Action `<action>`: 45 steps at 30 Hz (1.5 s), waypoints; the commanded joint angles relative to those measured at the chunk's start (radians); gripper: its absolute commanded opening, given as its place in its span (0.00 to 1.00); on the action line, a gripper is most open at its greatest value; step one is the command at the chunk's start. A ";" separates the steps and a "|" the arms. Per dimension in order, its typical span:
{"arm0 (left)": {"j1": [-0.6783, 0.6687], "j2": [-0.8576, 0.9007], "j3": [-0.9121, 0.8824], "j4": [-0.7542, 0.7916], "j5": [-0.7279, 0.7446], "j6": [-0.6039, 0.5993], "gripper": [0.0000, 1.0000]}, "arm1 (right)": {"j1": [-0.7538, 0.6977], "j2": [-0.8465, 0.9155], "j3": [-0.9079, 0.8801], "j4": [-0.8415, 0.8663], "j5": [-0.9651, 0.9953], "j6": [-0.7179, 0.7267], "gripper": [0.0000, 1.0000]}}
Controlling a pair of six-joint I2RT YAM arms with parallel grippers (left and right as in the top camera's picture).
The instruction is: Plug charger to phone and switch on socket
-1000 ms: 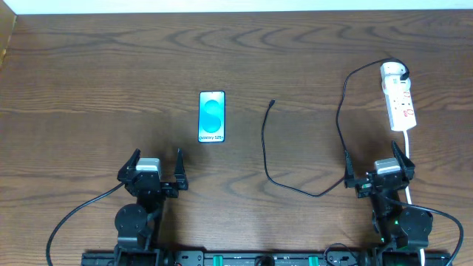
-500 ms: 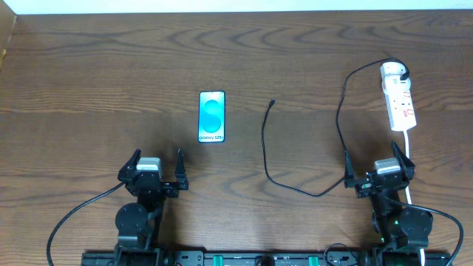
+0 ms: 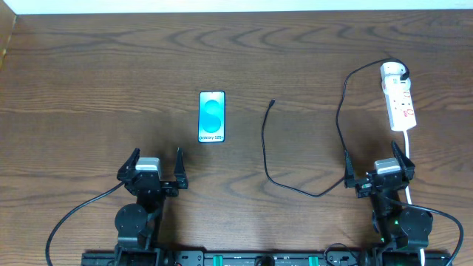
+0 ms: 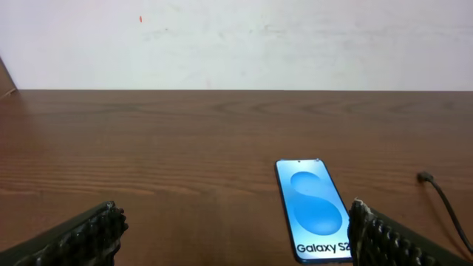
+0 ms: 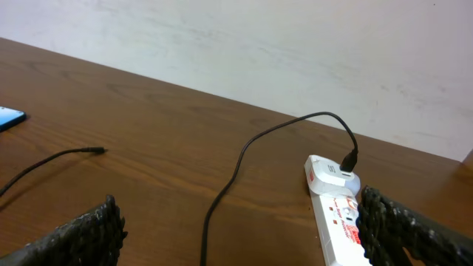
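Note:
The phone (image 3: 211, 116) lies flat, screen up, left of the table's middle; it also shows in the left wrist view (image 4: 312, 208). The black charger cable (image 3: 267, 159) curves across the table, its connector tip (image 3: 272, 103) lying loose right of the phone. Its white plug (image 3: 395, 72) sits in the far end of the white socket strip (image 3: 400, 103) at the right; the strip also shows in the right wrist view (image 5: 336, 219). My left gripper (image 3: 156, 167) is open and empty, near the front edge below the phone. My right gripper (image 3: 377, 167) is open and empty, just in front of the strip.
The strip's white cord (image 3: 410, 159) runs toward the front edge beside the right arm. A white wall (image 4: 236, 41) stands behind the table's far edge. Bare wooden tabletop (image 3: 96, 89) lies to the left of the phone.

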 commanded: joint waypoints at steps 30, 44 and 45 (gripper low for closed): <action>-0.004 0.861 0.842 -0.254 0.101 -0.018 0.98 | 0.008 -0.007 -0.003 -0.003 -0.003 0.013 0.99; -0.018 1.327 1.492 -0.773 0.204 -0.019 0.98 | 0.008 -0.007 -0.003 -0.003 -0.003 0.013 0.99; -0.026 1.358 1.530 -0.811 0.204 -0.018 0.98 | 0.008 -0.007 -0.003 -0.003 -0.003 0.013 0.99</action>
